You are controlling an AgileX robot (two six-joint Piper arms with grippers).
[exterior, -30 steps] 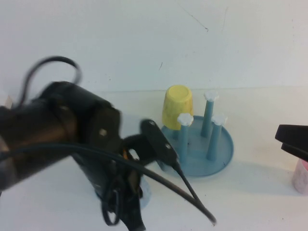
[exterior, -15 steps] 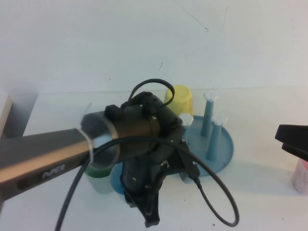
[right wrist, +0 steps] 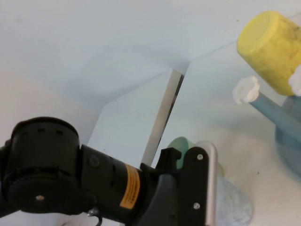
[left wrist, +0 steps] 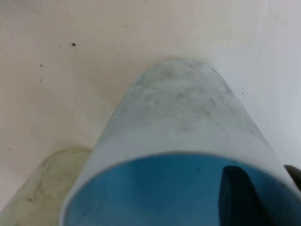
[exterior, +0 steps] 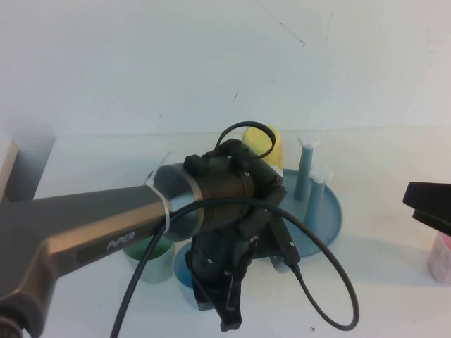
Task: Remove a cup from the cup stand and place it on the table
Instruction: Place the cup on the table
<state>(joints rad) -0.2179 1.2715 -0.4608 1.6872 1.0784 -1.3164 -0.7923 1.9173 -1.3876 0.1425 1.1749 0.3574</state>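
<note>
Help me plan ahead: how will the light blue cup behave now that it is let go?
The cup looks like thin, empty plastic, so probably light and stiff. Its round wall suggests it would roll if tipped. The left tool is open at its rim beside the pale green cup, so a nudge seems possible. The right tool sits far right.

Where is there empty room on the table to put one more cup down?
The table is bare at its far left, behind the pale green cup, and between the cup stand and the right gripper. It is crowded in the middle, where the left gripper is at the light blue cup beside the green one and near the stand.
</note>
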